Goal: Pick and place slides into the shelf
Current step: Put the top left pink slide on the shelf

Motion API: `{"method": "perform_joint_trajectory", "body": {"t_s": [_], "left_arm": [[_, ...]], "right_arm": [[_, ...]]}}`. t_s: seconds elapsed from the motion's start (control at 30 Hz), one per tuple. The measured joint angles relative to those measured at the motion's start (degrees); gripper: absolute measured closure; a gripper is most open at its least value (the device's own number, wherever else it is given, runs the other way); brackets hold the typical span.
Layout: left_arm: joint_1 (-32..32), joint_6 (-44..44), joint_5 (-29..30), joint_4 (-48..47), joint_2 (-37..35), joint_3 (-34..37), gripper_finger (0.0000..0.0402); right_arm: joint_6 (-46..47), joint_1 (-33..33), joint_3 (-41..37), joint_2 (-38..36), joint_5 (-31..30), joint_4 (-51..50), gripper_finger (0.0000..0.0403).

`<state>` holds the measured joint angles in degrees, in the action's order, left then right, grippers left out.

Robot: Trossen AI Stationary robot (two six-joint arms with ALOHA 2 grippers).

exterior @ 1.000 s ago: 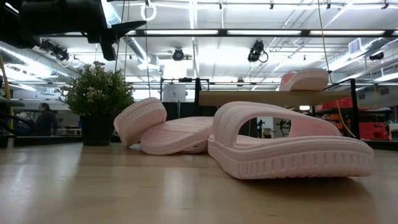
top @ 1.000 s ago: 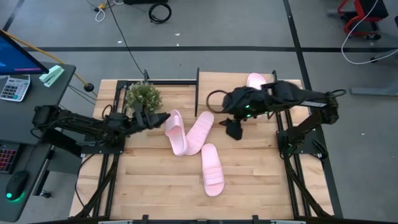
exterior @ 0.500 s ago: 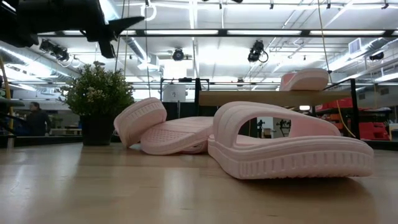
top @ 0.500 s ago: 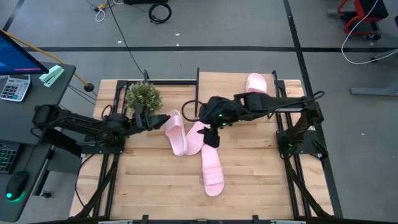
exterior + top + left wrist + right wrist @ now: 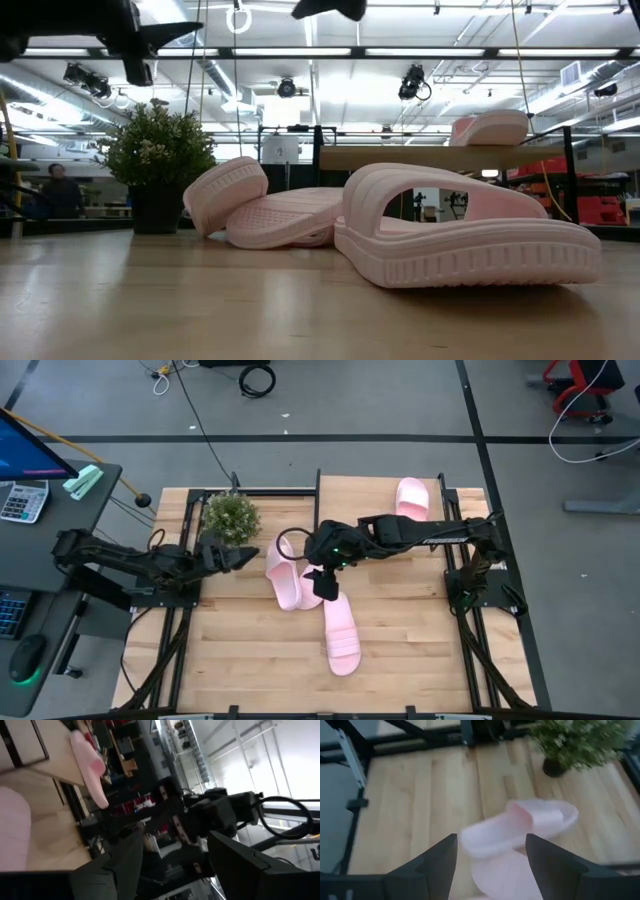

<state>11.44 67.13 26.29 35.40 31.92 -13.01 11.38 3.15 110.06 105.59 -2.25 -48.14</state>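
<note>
Where the high view looks straight down, the right gripper [image 5: 322,582] sits at the centre of the frame, above the overlapping pair of slides [image 5: 283,575] on the bench [image 5: 250,650], its fingers spread and holding nothing. A third slide [image 5: 341,630] lies just below and right of them, and a fourth slide [image 5: 411,497] rests on the shelf [image 5: 370,495] at the upper right of the bench. The left gripper [image 5: 240,556] hangs at centre left, just below the potted plant [image 5: 230,515] and beside the pair, also open and empty. Left of the bench stands a desk with a calculator [image 5: 22,500]. From the low view, the nearest slide [image 5: 465,235] fills the right of centre, the pair [image 5: 262,208] leans together behind it at centre, and the plant [image 5: 158,160] stands at left. The shelf board [image 5: 430,158] runs across the right middle with one slide [image 5: 492,128] on top. A dark gripper part shows at the top edge near the centre, and another at the upper left. Seen from the left wrist view, two dark fingers [image 5: 235,865] stand apart at the bottom, with the shelf slide [image 5: 89,765] at the upper left and the other arm [image 5: 220,815] beyond. Through the right wrist view, the separated fingers [image 5: 432,865] frame a slide [image 5: 520,827] at centre, with the plant [image 5: 580,742] at the upper right.
</note>
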Motion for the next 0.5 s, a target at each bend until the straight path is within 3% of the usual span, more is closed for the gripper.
{"method": "perform_joint_trajectory", "body": {"t_s": [0.33,0.5], "left_arm": [[2.63,-3.26,2.22,-7.66,-8.91,0.01,0.0171],[3.77,-3.27,2.25,-8.87,-9.18,0.01,0.0171]], "right_arm": [[-4.31,-0.76,0.0,7.11,1.34,8.09,0.0161],[-7.15,-1.11,0.0,11.86,-4.31,9.73,0.0161]]}}
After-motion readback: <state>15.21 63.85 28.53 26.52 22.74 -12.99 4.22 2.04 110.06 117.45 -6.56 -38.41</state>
